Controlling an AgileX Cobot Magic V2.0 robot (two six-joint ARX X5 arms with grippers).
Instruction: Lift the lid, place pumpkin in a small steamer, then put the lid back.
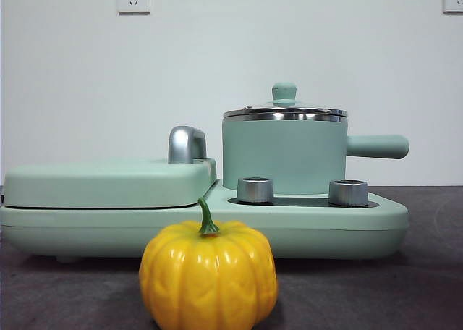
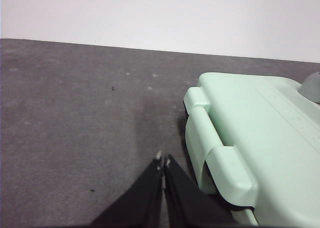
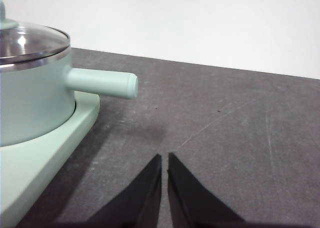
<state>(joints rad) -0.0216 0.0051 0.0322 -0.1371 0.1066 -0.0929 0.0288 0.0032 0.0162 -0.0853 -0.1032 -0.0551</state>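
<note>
The yellow-orange pumpkin [image 1: 208,274] with a green stem stands on the dark table in front of the appliance, near the camera. The small steamer [image 1: 283,154] sits on the right side of the mint-green base, its stubby handle [image 1: 377,146] pointing right. The glass lid [image 1: 284,110] with a mint knob rests on it. In the right wrist view the steamer [image 3: 31,105] and lid [image 3: 30,43] show beside my right gripper [image 3: 164,157], which is shut and empty over the table. My left gripper [image 2: 163,160] is shut and empty beside the griddle cover [image 2: 260,133].
The wide flat griddle cover [image 1: 108,183] with a steel handle [image 1: 187,144] fills the left half of the appliance base [image 1: 217,232]. Two steel knobs [image 1: 255,189] stand in front of the steamer. A white wall lies behind.
</note>
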